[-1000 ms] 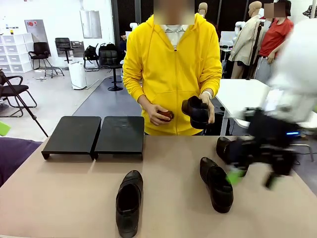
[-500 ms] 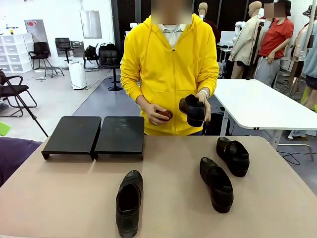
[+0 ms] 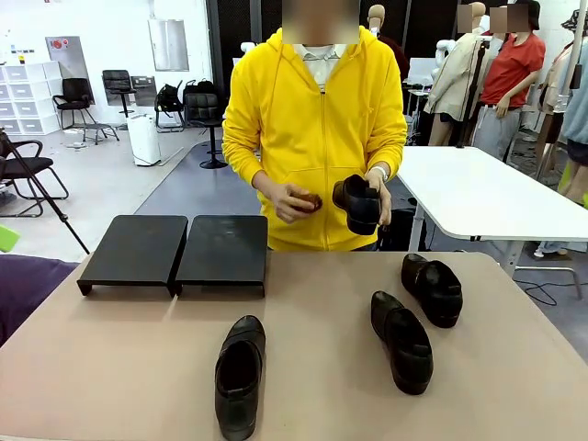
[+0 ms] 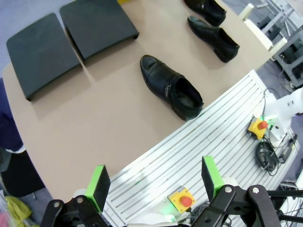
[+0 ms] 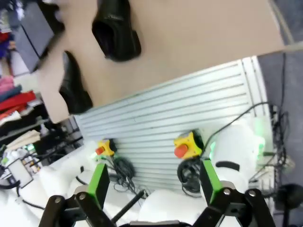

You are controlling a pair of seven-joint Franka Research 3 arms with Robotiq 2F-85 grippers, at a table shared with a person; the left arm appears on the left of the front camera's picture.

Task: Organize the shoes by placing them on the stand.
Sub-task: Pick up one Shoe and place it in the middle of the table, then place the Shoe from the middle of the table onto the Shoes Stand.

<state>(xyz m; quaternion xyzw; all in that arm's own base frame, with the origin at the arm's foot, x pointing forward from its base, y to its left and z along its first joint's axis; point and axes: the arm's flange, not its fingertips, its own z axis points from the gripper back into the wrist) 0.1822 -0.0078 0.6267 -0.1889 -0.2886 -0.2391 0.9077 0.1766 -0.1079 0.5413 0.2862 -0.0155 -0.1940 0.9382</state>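
The left pincer (image 4: 155, 182) stands wide open, gripping nothing, above a ribbed plate (image 4: 189, 151) just off the edge of the surface (image 4: 94, 123). Straight ahead of its fingertips one shoe (image 4: 171, 86) lies on its sole on the surface. Farther ahead and to the left sits the stand (image 4: 97, 23), its two panels side by side and bare. Farther ahead and to the right lie two more shoes (image 4: 213, 30), near each other. The right pincer (image 5: 154, 181) is open too and holds nothing, also above the ribbed plate. Beyond its left finger, two shoes lie on the surface, blurred. Across the surface, well apart from both pincers, a person (image 3: 317, 119) holds the fourth shoe (image 3: 360, 204) up off the surface.
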